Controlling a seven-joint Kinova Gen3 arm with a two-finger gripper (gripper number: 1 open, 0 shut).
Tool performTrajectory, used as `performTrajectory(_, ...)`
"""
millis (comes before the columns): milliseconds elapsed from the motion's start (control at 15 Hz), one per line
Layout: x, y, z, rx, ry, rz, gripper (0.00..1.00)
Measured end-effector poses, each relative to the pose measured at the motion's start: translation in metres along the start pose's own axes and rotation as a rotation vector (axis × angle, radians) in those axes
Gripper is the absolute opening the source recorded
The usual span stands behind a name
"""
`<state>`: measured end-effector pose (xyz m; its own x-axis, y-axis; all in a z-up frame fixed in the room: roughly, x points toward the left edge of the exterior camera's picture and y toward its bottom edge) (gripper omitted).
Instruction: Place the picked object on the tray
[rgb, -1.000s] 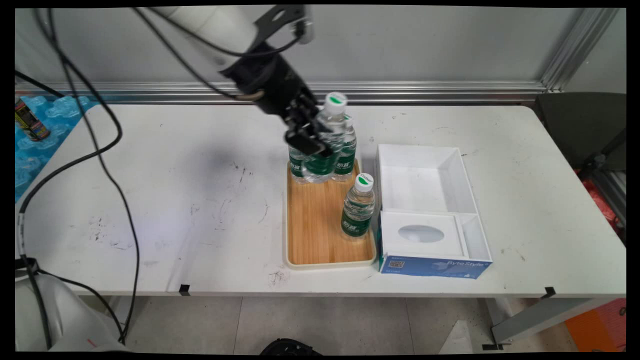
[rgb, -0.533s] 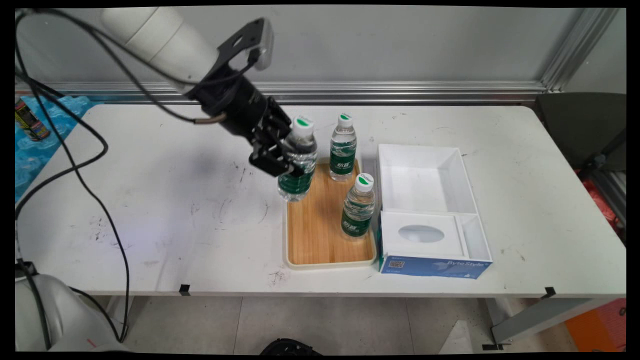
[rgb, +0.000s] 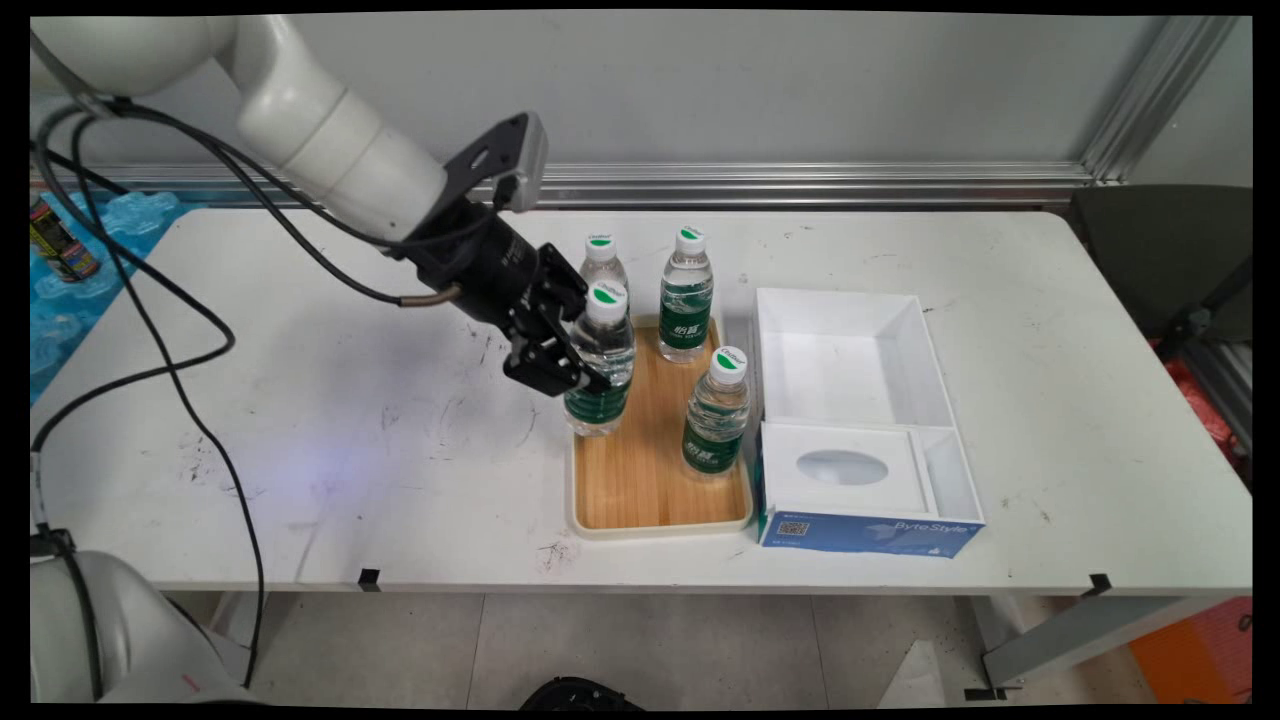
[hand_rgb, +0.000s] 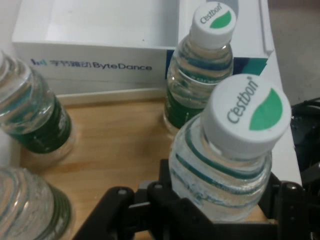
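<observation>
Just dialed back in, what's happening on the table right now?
The gripper is shut on a water bottle, holding it roughly upright at the left edge of the wooden tray. Three more water bottles stand on the tray: one behind the gripper, one at the back, one on the right side. A white open box sits to the tray's right.

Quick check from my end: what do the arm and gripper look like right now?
The arm is glossy white with rounded tubular links. Loose black cables hang off it. The gripper is black, with jointed linkage and two fingers, and a black bracket with a grey camera unit sits on the wrist.
</observation>
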<state>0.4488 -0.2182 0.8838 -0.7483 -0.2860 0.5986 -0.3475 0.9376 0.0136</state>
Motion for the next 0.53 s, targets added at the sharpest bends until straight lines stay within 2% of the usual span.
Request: performTrajectory(533, -0.014, -0.004, 0.033, -0.006, 0.037, 0.015, 0.00)
